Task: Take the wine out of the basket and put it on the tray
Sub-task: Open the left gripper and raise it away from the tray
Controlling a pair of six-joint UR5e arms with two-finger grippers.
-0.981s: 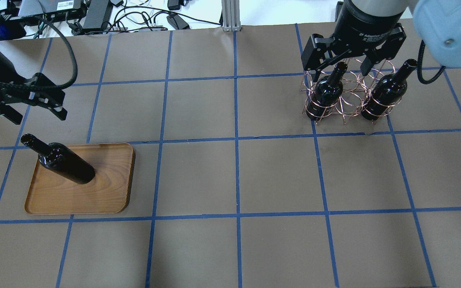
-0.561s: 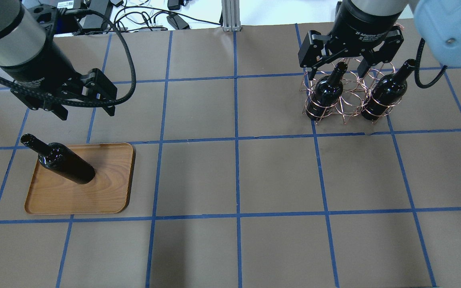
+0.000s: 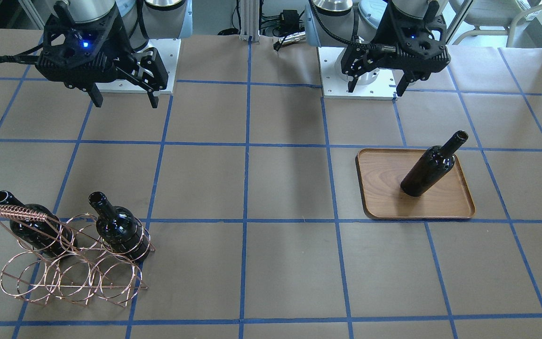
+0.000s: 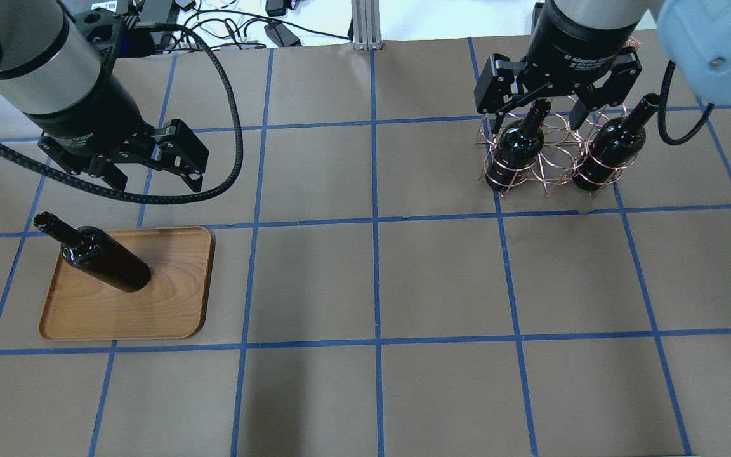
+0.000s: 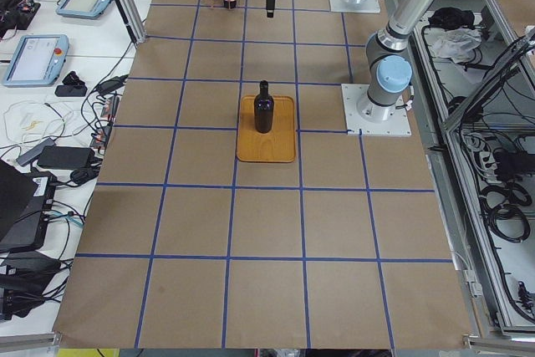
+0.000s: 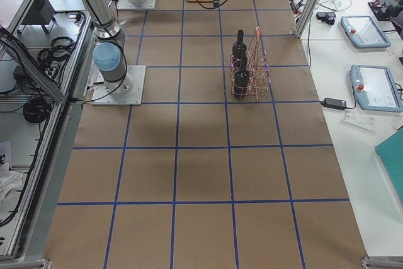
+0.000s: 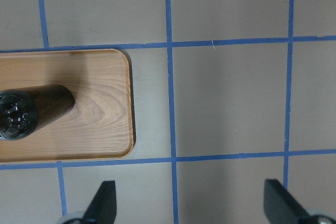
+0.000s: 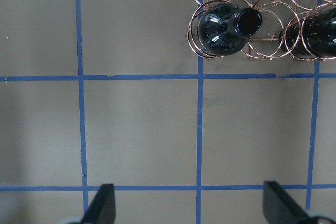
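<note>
Two-armed robot at a brown-papered table [image 4: 441, 279] marked with a grid of blue tape; this is my own account of it.

My left gripper [image 4: 156, 183] hangs in the air on the left side of the table. Its two black fingers [image 7: 105, 200] are spread wide and there is nothing between them. It touches nothing and is apart from the tray [image 4: 169, 304].

The tray is a flat wooden rectangle with rounded corners and a low rim. It lies on the left side of the table. One wine bottle [image 4: 108, 260] of glossy black glass stands upright on it, about mid-tray, with its open mouth up.

My right gripper [image 3: 125, 100] hangs in the air on the right side of the table. Its jaws are also spread wide and empty. From its wrist camera the basket [image 3: 17, 213] shows ahead of the fingertips, and no finger touches it.

The basket is a copper-coloured wire rack of round loops with a coiled handle bar along its top. It stands on the table at the far right. Two more black bottles stand in it: one in its left end loops [image 4: 518, 146] and one in its right end loops [image 4: 610, 152]. Both are upright, necks rising clear of the wire, and they do not touch each other.
</note>
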